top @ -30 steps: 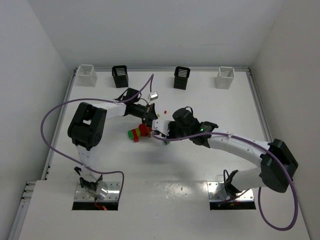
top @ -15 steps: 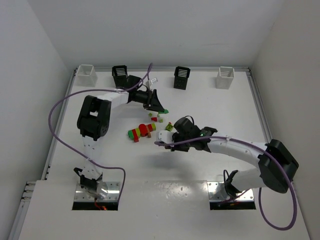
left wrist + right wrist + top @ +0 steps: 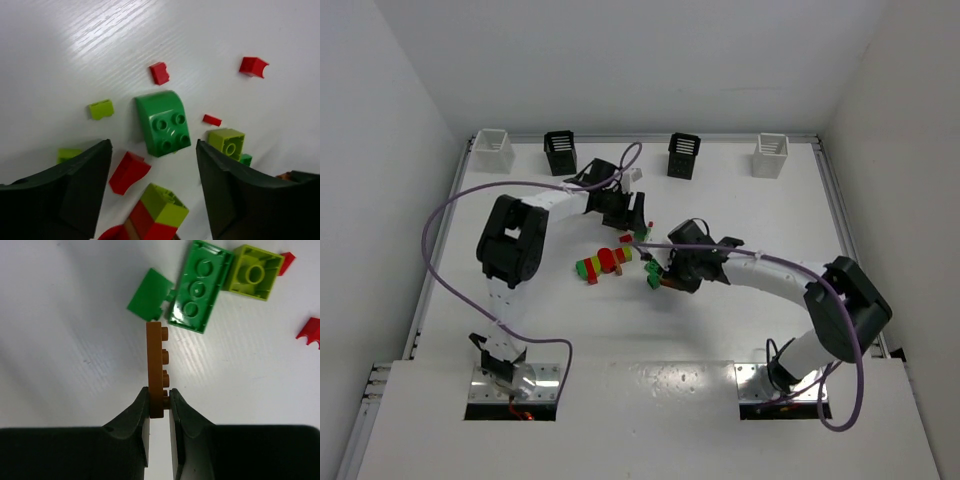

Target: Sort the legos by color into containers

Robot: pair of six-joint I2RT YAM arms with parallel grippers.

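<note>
Legos [image 3: 620, 255] lie scattered around the middle of the white table [image 3: 740, 330], and both arms reach in over them. Nearest, the right gripper [image 3: 159, 392] is pinched narrowly on one end of an orange-brown plate [image 3: 157, 360]. The plate is held on edge with its studs facing sideways, and I cannot tell whether its free end touches the table. Just past that end lie a flat green tile [image 3: 149, 301] and a long green brick [image 3: 200, 286], touching at a corner. A yellow-green brick [image 3: 253, 271] sits against the green brick's other side, with a red scrap [image 3: 310, 332] near it. Left of this gripper lies a stuck-together clump [image 3: 595, 266] of red, yellow-green and orange pieces. A little farther, the left gripper [image 3: 153, 142] hangs with its jaws spread wide and grips nothing. A green curved brick [image 3: 162, 122] with four studs lies between its fingers [image 3: 85, 190]. Small red chips [image 3: 159, 73] and yellow-green bits [image 3: 101, 109] are strewn around that brick. Along the far edge, well apart from the legos, stand the containers: a white bin [image 3: 493, 148] at far left, a black bin [image 3: 561, 152], a second black bin [image 3: 684, 155], and a second white bin [image 3: 771, 155] at far right.
</note>
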